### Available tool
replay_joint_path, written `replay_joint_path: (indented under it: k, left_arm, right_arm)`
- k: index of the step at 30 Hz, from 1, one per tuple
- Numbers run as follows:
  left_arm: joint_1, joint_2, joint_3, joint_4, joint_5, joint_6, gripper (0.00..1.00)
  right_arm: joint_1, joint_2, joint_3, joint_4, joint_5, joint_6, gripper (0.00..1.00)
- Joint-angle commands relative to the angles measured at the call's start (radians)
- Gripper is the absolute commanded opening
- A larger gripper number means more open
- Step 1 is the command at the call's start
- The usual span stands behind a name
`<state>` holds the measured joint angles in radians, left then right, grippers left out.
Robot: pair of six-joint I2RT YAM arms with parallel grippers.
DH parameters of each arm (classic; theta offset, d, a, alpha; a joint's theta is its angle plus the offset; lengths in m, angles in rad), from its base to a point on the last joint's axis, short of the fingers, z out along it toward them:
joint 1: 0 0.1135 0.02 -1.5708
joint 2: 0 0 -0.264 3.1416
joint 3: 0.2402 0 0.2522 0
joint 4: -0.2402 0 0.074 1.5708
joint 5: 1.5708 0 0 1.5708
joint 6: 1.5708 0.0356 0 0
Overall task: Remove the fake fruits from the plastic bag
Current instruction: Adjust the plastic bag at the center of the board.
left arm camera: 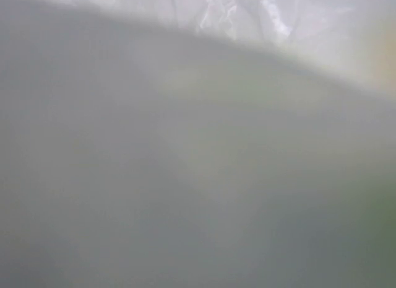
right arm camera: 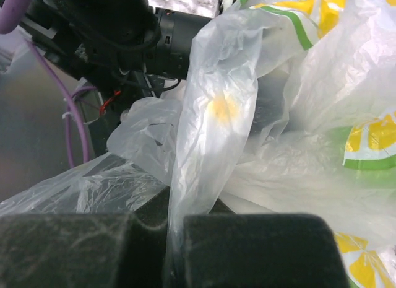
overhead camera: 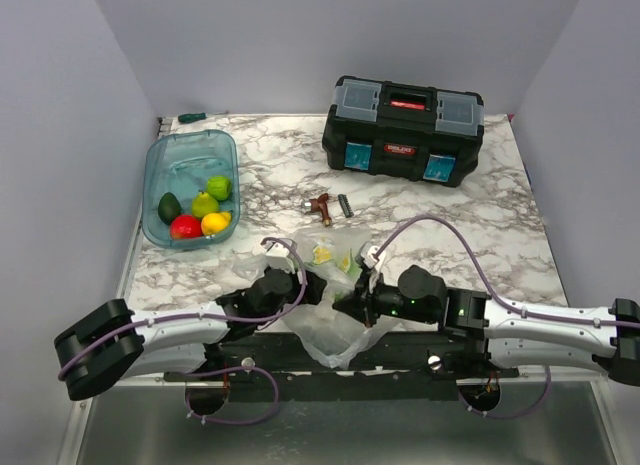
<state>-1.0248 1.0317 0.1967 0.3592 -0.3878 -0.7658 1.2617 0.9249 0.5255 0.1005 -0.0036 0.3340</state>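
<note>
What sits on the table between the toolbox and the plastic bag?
A small brown part and a small black part lie there, side by side; the top view shows them.

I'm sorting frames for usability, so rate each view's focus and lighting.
Top external: sharp, evenly lit, soft shadows; toolbox and tub crisp. Left wrist: almost wholly grey-white blur, seemingly too close to film; only crinkled plastic bag along the top edge reads. Right wrist: bag in fair focus, the right gripper jaws shut on it dark and soft up close.
</note>
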Motion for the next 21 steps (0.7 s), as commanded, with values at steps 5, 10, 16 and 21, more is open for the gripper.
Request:
replay_joint_path:
  k: [5,10,16,21]
  left_arm:
    - [-0.01,0.136,0.087,0.12,0.083,0.018,0.83]
    - [-0.011,0.143,0.097,0.107,0.085,0.027,0.82]
    - [-0.011,0.145,0.117,0.088,0.085,0.055,0.8]
    - [-0.012,0.133,0.127,0.073,0.088,0.072,0.79]
  right_arm:
    - [0.004,-0.042,0.021,-0.251,0.357,0.158,0.02]
    - [0.003,0.033,0.111,-0.504,0.435,0.359,0.46]
    - [0.003,0.08,0.256,-0.795,0.587,0.591,0.81]
    - [0.003,0.21,0.433,-0.941,0.69,0.584,0.95]
